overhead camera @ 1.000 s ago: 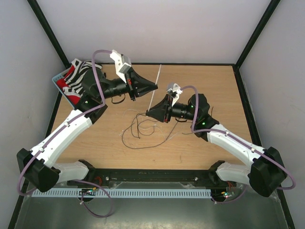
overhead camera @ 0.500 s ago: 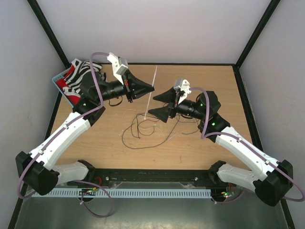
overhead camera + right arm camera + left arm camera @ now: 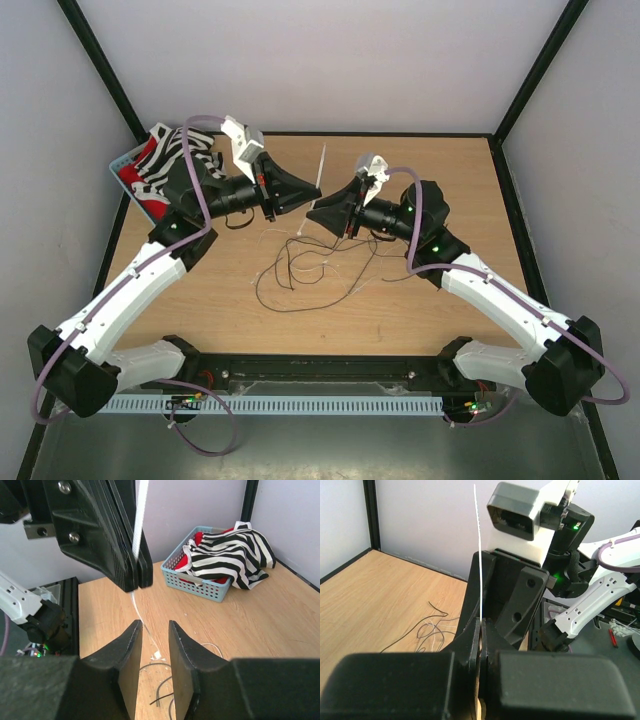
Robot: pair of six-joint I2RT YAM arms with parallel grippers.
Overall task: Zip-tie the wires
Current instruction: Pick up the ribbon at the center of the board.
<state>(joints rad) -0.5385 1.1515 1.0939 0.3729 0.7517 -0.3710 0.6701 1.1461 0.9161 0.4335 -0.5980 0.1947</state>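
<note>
A thin white zip tie (image 3: 322,160) stands nearly upright over the middle of the table, and my left gripper (image 3: 316,190) is shut on it partway along. In the left wrist view the tie (image 3: 478,555) rises straight out of the closed fingertips of that gripper (image 3: 482,621). My right gripper (image 3: 312,216) faces the left one, tip to tip, just below it. Seen from the right wrist, the right gripper (image 3: 155,628) is open, with the tie's lower tail (image 3: 137,607) and its head (image 3: 156,655) hanging in the gap. The wires (image 3: 290,272) lie loose on the table beneath, also seen as dark strands (image 3: 165,695).
A light blue basket (image 3: 210,587) holding a black-and-white striped cloth (image 3: 232,555) sits in the far left corner of the table (image 3: 450,200). Black frame posts (image 3: 530,70) and pale walls close in the table's back and sides.
The right gripper opened wide off the tie's lower end, then narrowed, and moved up toward the left gripper. The left gripper kept its hold and shifted slightly down and to the front-left.
</note>
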